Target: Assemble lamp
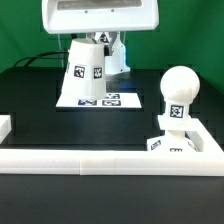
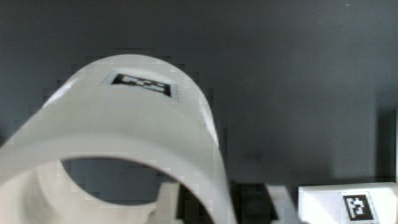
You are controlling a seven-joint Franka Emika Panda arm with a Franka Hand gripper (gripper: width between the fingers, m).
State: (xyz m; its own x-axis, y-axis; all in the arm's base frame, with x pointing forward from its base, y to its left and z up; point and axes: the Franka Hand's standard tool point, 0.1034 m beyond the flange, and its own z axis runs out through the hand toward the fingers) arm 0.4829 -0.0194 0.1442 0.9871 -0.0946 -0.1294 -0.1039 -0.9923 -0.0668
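The white cone shade (image 1: 87, 68) hangs tilted over the marker board (image 1: 110, 100) at the back of the table. My gripper (image 1: 104, 42) is at the shade's top rim and shut on its wall. In the wrist view the shade (image 2: 134, 120) fills the left half of the frame, and a dark finger (image 2: 267, 205) sits outside its wall at my gripper (image 2: 222, 207); the other finger is hidden. The ball-topped bulb (image 1: 180, 90) stands upright on the square base (image 1: 168, 142) at the exterior view's right, against the rim bar.
Long white rim bars run along the front (image 1: 100, 159) and the right (image 1: 205, 140), with a short piece at the left (image 1: 5, 127). The marker board's corner shows in the wrist view (image 2: 356, 200). The tabletop is black.
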